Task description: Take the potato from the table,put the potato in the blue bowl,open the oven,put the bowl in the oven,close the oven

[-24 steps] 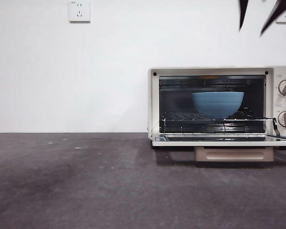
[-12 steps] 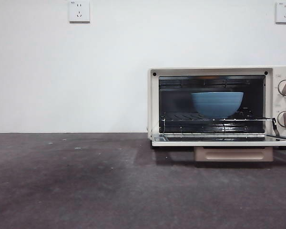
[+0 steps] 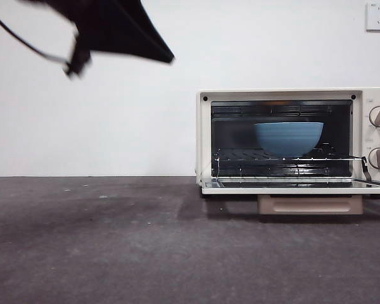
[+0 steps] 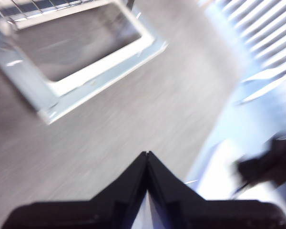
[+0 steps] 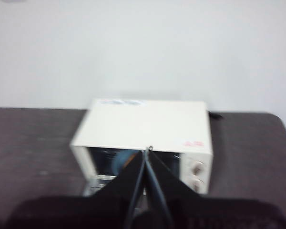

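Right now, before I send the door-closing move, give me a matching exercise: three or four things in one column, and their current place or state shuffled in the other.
Things:
1. blue bowl
2. oven door
3. left gripper
4. right gripper

Places or states:
A. folded down flat, open
B. on the wire rack inside the oven
C. fingers shut, high above the oven's top
D. fingers shut, over the table near the open door

Pairs: 1-B, 2-A, 3-D, 4-C
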`<state>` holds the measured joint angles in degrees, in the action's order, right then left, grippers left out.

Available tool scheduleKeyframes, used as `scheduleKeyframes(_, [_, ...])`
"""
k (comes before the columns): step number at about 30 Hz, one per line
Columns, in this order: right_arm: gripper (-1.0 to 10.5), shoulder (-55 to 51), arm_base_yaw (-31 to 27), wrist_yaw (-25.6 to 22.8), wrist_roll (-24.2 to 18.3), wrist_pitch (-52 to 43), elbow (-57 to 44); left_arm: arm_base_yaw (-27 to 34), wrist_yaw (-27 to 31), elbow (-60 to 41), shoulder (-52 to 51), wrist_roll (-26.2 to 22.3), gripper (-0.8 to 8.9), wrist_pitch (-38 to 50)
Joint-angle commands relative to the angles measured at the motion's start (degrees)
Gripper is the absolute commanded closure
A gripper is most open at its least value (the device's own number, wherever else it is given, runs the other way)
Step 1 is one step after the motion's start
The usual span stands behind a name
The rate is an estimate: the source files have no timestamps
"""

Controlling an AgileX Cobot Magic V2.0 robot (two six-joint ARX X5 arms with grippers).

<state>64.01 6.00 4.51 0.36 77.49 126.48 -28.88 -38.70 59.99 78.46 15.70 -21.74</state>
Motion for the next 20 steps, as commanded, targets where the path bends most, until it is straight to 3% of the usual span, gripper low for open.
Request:
scheduleKeyframes(1, [9.5,-0.87,0.04,1.77,-0.92,0.79,-0.37,3.1,-6.6,-0.33,6.75,12.0,8.19,6.91])
scheduleKeyframes(7, [9.5,-4.63,0.04,2.14,-2.32,1.2,-2.29,6.29,-9.51,-0.26,17.81,23.5,8.19,18.18])
scheduleKeyframes(20, [9.5,-9.16,0.02,2.16,-1.95,1.29,-11.63,5.97,-2.56,5.64,30.53,25.31,8.19,14.91])
